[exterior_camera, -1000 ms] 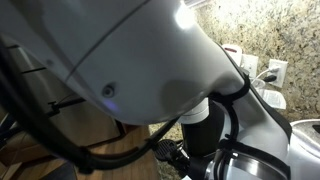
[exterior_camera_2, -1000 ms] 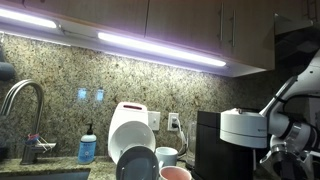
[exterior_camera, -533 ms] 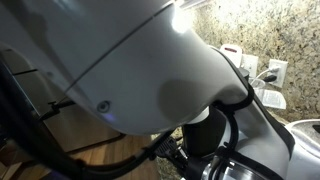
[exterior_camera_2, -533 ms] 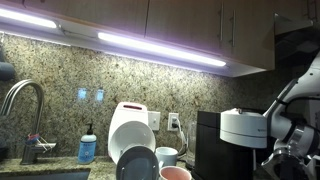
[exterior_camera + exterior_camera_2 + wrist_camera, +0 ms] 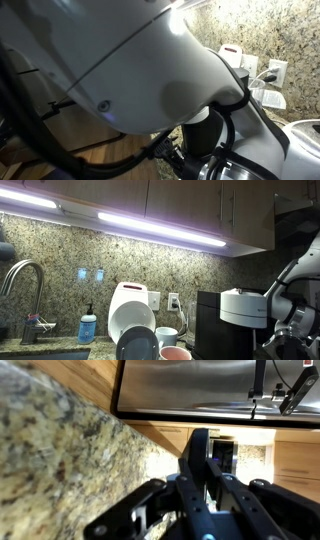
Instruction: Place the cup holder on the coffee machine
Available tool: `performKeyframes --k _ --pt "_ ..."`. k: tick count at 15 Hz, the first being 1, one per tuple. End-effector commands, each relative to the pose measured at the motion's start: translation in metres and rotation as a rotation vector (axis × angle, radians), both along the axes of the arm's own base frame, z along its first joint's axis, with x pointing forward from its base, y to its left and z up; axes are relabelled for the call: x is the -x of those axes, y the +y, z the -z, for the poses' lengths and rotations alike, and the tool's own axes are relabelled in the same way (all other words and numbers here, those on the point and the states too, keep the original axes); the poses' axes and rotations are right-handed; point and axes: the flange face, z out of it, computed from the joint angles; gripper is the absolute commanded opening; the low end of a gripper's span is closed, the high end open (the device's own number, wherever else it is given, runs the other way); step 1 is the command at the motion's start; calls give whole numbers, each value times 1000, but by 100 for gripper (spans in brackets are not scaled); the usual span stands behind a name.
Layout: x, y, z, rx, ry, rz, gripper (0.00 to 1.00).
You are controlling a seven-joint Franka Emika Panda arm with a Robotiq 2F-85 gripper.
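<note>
One tall black boxy coffee machine [image 5: 240, 310], silver-headed, waits; the end effector [image 5: 200, 448], pinched nearly together, hangs beside it, likely for placing; the cup holder is held edge-on.

The arm [image 5: 150, 60] blocks most of an exterior view, and the coffee machine [image 5: 240, 310] is cut off below.

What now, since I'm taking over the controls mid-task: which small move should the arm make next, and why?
Probably tilt the wrist down toward the coffee machine, which stands beside the arm. In the wrist view the gripper is nearly shut and aims at the granite counter and a steel panel; the cup holder shows edge-on, held between the fingers.
</note>
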Motion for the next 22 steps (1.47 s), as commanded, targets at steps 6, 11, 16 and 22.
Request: performKeyframes --k 6,11,16,22 --pt "13 4 -3 -19 -1 -28 5" --pt "15 -2 -2 -37 -18 23 5" --pt "15 -7 -2 -49 -26 58 5" --pt "13 -11 1 -38 5 36 21"
